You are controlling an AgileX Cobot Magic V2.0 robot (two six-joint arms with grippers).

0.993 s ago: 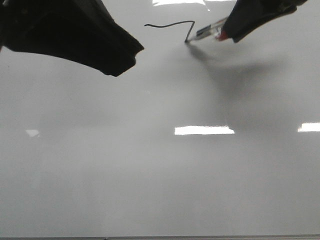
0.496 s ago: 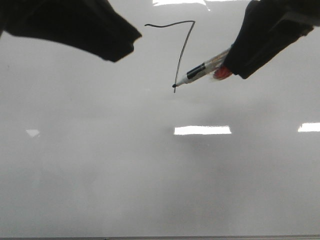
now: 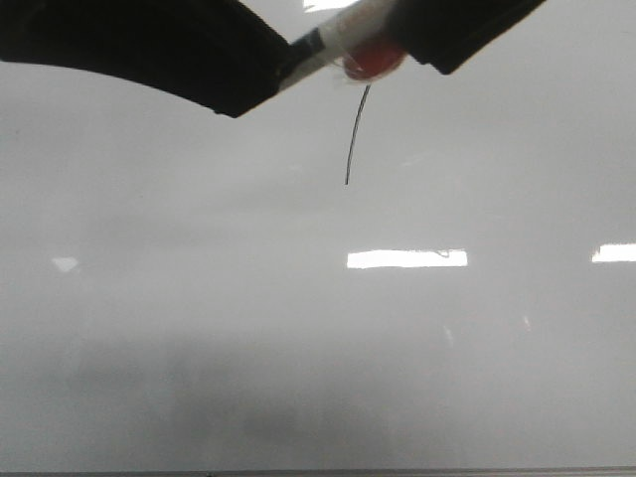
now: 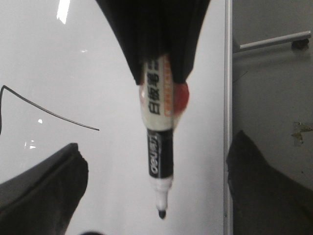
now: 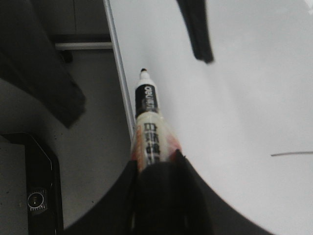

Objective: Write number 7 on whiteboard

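Observation:
The whiteboard [image 3: 298, 328] fills the front view. Of the number 7 [image 3: 355, 134] only the thin black slanted stem shows there; its top bar is hidden behind the marker and the arms. My right gripper [image 3: 417, 35] is shut on a black-and-white marker [image 3: 338, 40] with a red patch. The marker is off the board and points toward my left gripper [image 3: 248, 84]. In the left wrist view the left gripper [image 4: 156, 161] is open, and the marker [image 4: 159, 147] hangs between its fingers, apart from both. The right wrist view shows the right gripper [image 5: 154, 164] clamping the marker [image 5: 148, 112].
The whiteboard's metal bottom edge [image 4: 227, 98] runs close to the marker tip, with grey floor beyond it. A dark box [image 5: 34, 186] lies on the floor beside the board. Light glares [image 3: 405, 259] sit mid-board. The board's thin bottom edge [image 3: 318, 472] is nearest the robot.
The right gripper drew the 7's stem, then lifted the marker off the board and swung it up and left toward the left gripper. The left gripper shifted slightly right.

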